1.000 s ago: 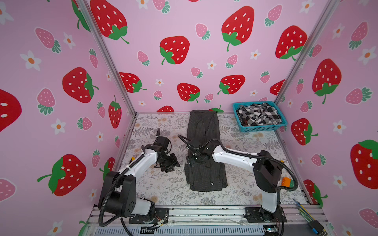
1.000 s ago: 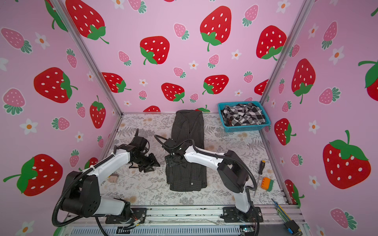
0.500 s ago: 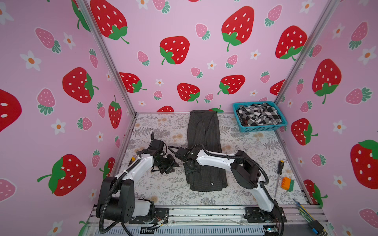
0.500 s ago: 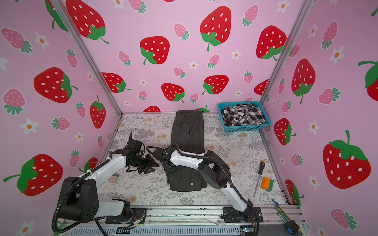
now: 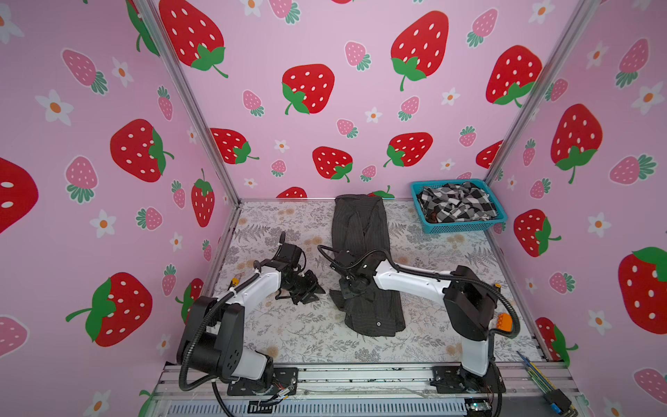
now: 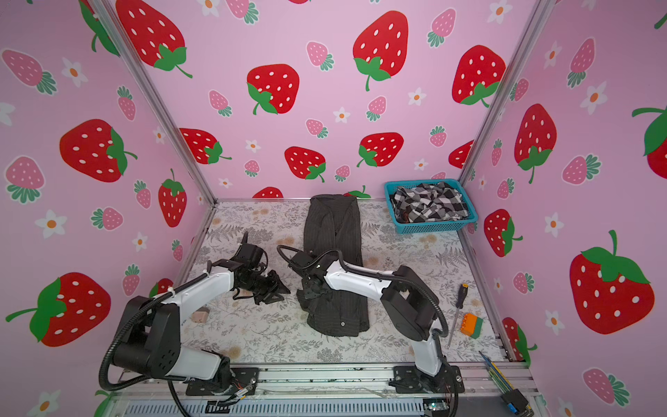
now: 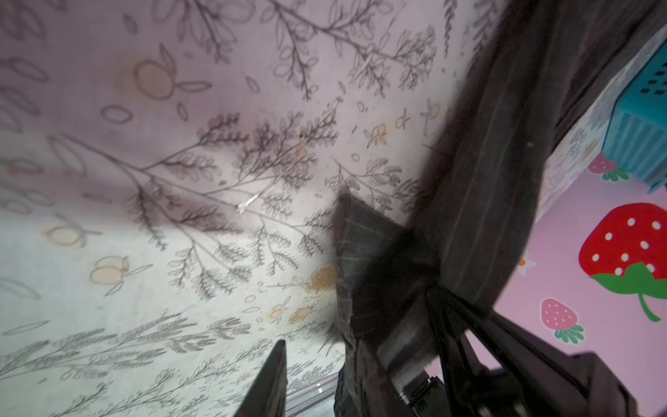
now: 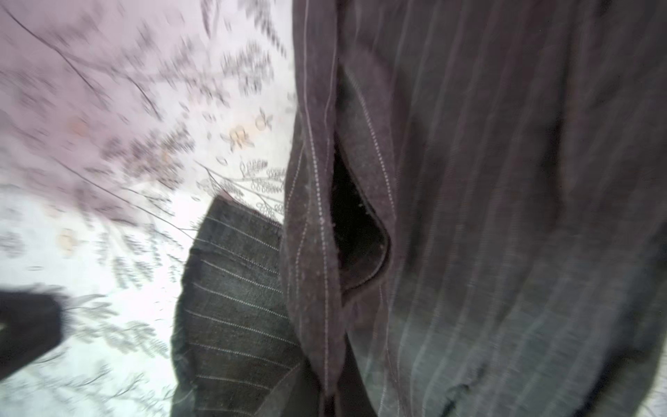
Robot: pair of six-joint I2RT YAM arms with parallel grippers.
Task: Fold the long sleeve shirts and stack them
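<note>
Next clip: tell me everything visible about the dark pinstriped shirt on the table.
The dark pinstriped shirt is thin charcoal cloth with pale stripes and a pale button near its front end. It lies flat on the floral table, folded into a long narrow strip running from the back wall toward the front. The right hand, shut, seems to pinch its left edge, where a flap pokes out.

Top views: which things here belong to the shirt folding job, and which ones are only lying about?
Job: dark pinstriped shirt, checked shirt, blue basket holding it.
Lying about: screwdriver, orange-and-green block, small pinkish block.
</note>
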